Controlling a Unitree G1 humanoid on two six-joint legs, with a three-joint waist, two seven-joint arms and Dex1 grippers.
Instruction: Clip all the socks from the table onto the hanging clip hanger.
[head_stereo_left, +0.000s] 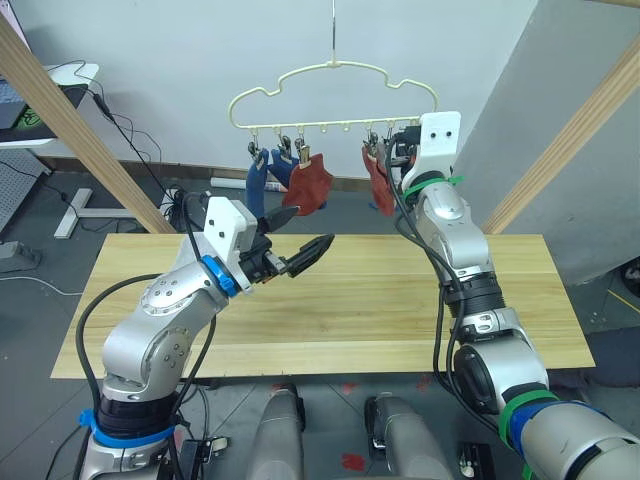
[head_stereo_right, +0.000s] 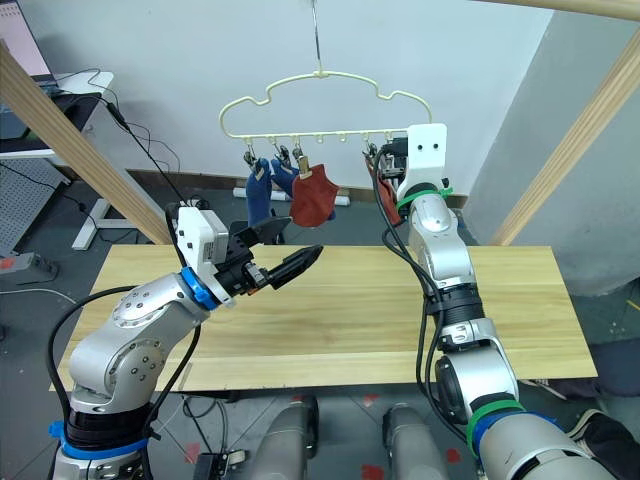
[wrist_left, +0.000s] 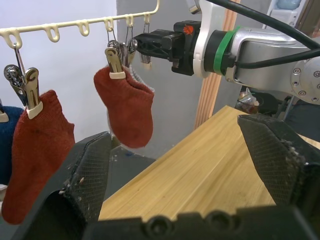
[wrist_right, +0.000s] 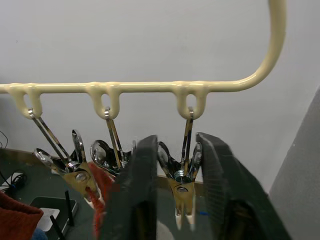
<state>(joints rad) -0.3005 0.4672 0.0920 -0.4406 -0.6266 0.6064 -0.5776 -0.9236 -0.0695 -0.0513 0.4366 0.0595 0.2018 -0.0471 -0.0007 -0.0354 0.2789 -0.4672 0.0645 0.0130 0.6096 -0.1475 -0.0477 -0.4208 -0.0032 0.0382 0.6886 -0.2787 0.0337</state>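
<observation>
Socks (head_stereo_left: 310, 183) are dangling soft and light from the hanger (head_stereo_left: 335, 95); grip near cuffs. Right gripper (wrist_right: 175, 195) is squeezing a clip (wrist_right: 181, 176); left gripper (head_stereo_left: 300, 240) is hovering, fingers spread, empty.

— What's carrying things here?
— A long table (head_stereo_left: 400, 310) of light yellowish wood planks, running crosswise in front of the robot.
— Anything lying on it?
— A light grey sock at the left end; part of the near left end sits behind the robot's arm.
</observation>
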